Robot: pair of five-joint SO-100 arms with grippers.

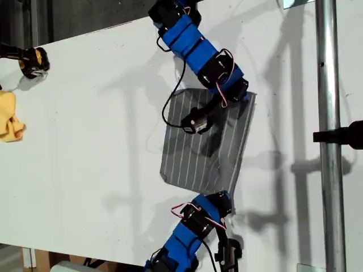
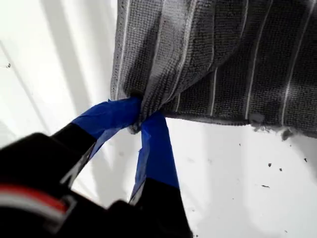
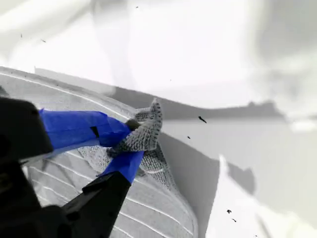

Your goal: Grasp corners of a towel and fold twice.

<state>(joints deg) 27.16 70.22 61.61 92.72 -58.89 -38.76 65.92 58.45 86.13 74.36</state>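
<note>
Nearest the lens you see my first gripper (image 2: 140, 119), its jaws clamped on the towel's (image 1: 193, 153) lower corner (image 2: 148, 106), the one on the exterior view's right, toward the bottom edge of the desk (image 1: 85, 141). You'll find the towel spread flat and slightly skewed, right of the desk's middle in the exterior view. My second gripper (image 3: 130, 136) pinches the upper corner (image 3: 148, 129) on that same side, bunching it up. A yellow cloth (image 1: 8, 116) sits at the desk's left edge in that view.
</note>
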